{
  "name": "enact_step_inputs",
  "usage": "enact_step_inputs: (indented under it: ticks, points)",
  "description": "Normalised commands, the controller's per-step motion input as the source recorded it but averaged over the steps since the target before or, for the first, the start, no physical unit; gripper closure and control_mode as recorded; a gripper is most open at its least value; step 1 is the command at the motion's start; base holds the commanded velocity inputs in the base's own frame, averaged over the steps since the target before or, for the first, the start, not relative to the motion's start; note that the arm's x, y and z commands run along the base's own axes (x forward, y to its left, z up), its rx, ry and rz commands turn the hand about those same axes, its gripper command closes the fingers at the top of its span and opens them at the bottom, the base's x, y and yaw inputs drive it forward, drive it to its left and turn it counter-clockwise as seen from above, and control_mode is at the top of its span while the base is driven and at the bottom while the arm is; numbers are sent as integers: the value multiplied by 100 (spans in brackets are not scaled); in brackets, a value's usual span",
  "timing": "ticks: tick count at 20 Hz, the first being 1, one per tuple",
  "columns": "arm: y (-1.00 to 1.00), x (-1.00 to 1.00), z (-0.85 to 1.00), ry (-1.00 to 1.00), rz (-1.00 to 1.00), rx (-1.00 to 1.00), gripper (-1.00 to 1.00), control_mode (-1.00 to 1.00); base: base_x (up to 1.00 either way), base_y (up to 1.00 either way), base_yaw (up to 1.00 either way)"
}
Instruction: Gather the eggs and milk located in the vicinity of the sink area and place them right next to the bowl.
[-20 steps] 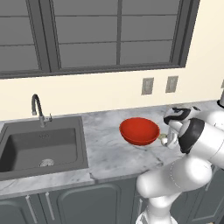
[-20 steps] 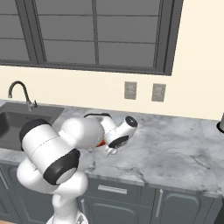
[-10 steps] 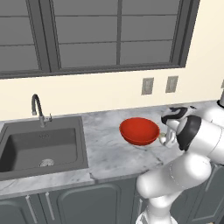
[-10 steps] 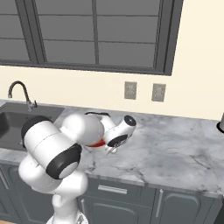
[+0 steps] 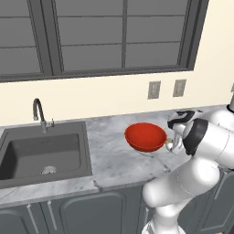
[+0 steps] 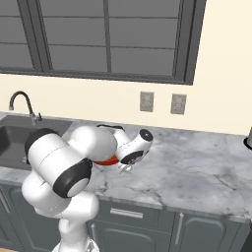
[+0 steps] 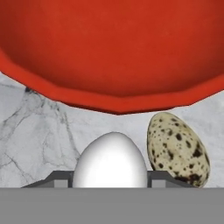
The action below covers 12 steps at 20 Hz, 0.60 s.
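The red bowl point(image 5: 145, 136) stands on the marble counter right of the sink point(image 5: 41, 155). My gripper point(image 5: 171, 145) sits low at the bowl's right side, and it also shows under the wrist point(image 6: 125, 167). In the hand view a smooth white egg point(image 7: 110, 162) sits between the two fingertips of the gripper point(image 7: 109, 177), which look closed against its sides. A brown speckled egg point(image 7: 177, 148) lies on the counter just beside it, close under the rim of the bowl point(image 7: 109, 48). The milk is out of view.
A curved dark faucet point(image 5: 39, 109) stands behind the sink. Two wall outlets point(image 5: 154, 89) are on the wall behind the bowl. The counter point(image 6: 197, 162) stretches off to the right of the arm. A dark object point(image 6: 248, 142) peeks in at the far right edge.
The arm's elbow has shifted slightly. The hand stays low at the bowl's right side.
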Motion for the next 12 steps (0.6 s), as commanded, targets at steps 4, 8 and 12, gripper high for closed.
enact_step_inputs:
  ticks: [4,8,12]
  points:
    - [0,0,0,0,0,0,-100,-100,0,0,0]
    - [0,0,0,0,0,0,-100,-100,0,0,0]
    - [0,0,0,0,0,0,-100,-100,0,0,0]
